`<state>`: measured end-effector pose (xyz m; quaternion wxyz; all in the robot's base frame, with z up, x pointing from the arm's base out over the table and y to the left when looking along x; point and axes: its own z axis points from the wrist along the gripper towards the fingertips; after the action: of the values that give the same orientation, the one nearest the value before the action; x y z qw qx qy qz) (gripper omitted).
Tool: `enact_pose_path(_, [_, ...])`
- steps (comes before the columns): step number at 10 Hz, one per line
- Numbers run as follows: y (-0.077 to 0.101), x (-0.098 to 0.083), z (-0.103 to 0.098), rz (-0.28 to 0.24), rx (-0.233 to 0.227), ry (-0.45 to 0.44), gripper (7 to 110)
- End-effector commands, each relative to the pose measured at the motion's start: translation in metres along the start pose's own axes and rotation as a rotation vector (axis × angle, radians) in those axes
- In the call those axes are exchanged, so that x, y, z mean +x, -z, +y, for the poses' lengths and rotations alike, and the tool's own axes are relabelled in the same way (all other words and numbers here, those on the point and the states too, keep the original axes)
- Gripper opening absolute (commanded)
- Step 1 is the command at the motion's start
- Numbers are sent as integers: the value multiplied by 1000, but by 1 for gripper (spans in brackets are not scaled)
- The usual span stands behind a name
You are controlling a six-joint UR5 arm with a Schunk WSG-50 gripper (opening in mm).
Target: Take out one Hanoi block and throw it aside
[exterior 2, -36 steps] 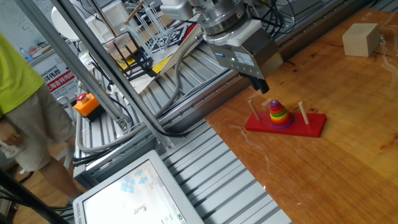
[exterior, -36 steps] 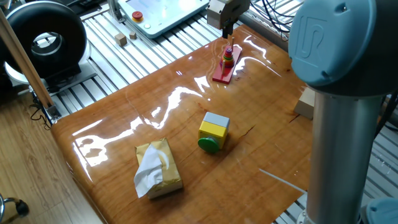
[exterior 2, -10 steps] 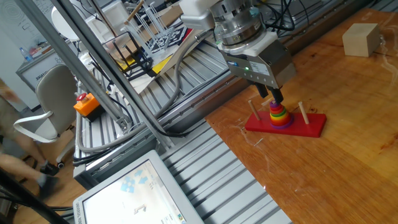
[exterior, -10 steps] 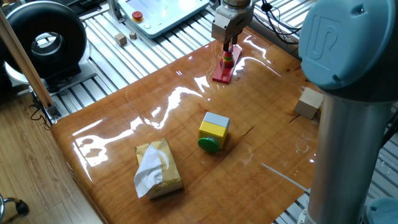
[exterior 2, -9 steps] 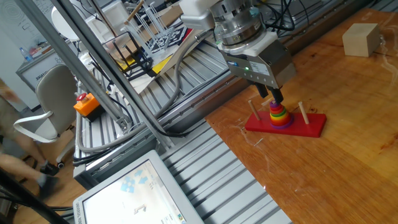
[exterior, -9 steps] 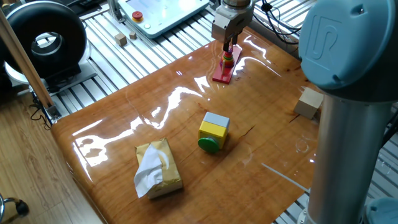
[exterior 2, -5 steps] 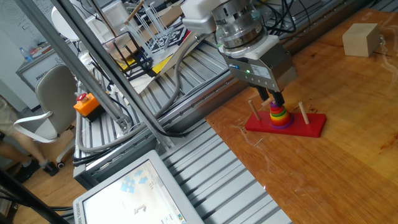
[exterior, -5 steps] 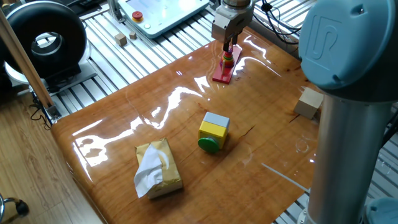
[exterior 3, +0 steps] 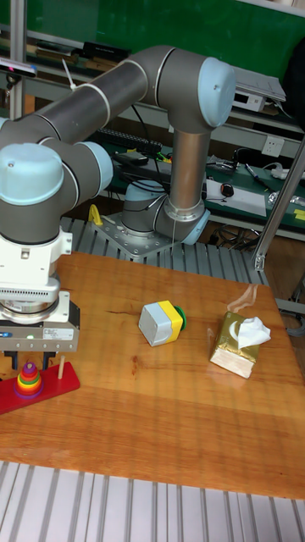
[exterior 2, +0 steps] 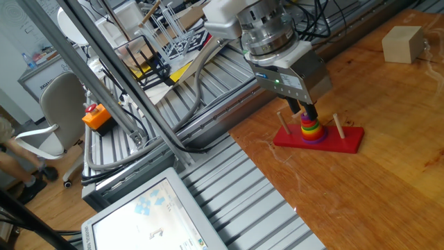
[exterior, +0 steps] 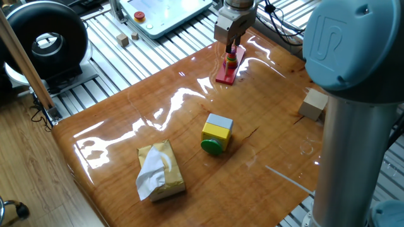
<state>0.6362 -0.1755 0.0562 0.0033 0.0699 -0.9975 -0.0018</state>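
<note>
The claw (exterior 2: 310, 114), fingers straddling the peg tower (exterior 2: 311, 129), grip state unclear, sits at the tiny Hanoi block (exterior 2: 309, 118) on top: light, rigid, probably slippery, best pinched across its rim.

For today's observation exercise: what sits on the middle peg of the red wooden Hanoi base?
A stack of coloured rings on the red base. The gripper straddles its top, leaving the small top ring visible.

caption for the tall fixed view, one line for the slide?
UR5 tool poised directly over the ring tower on its red base.
</note>
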Motion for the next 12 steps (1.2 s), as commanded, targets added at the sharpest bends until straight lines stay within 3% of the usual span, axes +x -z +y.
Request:
enact_pose_path(1, [0,-2,1,-8,-9,-7,44])
enact_pose_path(9, [-1,-2,1,-12,-12,-6,44])
enact_pose_path(10, [-1,-2,1,-12,-12,-7,22])
enact_pose_path(12, [-1,-2,0,-11,-10,-10,22])
